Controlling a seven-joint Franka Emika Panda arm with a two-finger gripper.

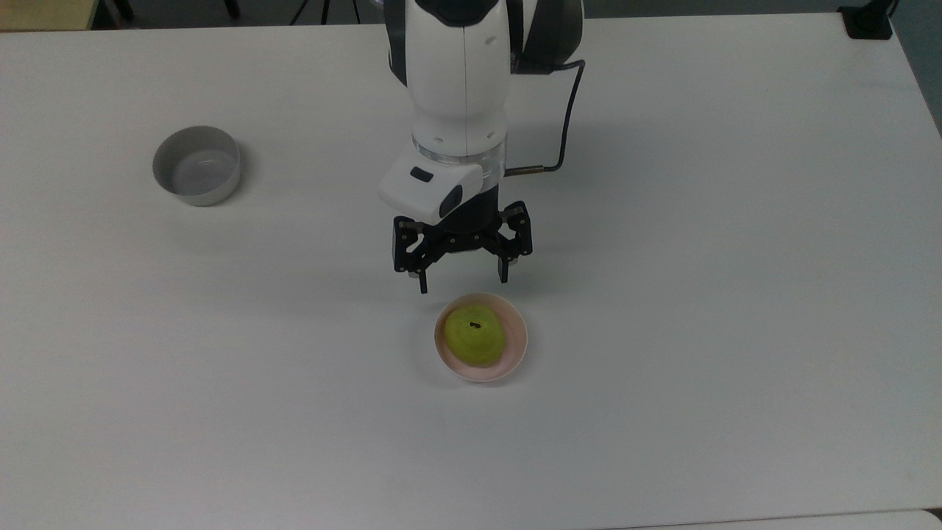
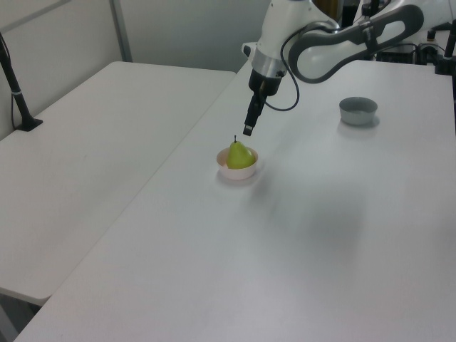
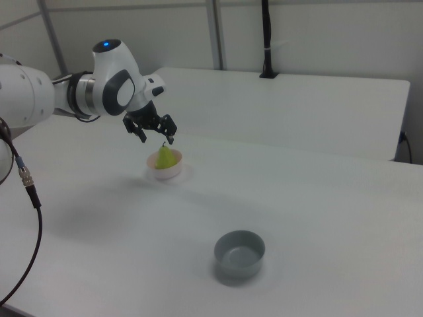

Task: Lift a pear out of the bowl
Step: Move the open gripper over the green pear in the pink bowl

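pear [image 1: 474, 336]: 1 | pink bowl [image 1: 516, 340]: 1 | grey bowl [image 1: 196, 165]: 1

A broad white surface [image 1: 736, 294] fills the scene. In the left view, a second white table [image 2: 92, 149] butts against its left edge, carrying a black clamped post [image 2: 16, 89]. Pale partition walls [image 3: 317, 33] with grey uprights stand behind.

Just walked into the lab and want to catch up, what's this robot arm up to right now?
The arm is going for a pear that sits in a small pink bowl on the white table. Its gripper hangs just above the pear with jaws open, touching nothing yet. In the top view it sits slightly above the bowl's rim. A second, grey bowl stands apart, untouched.
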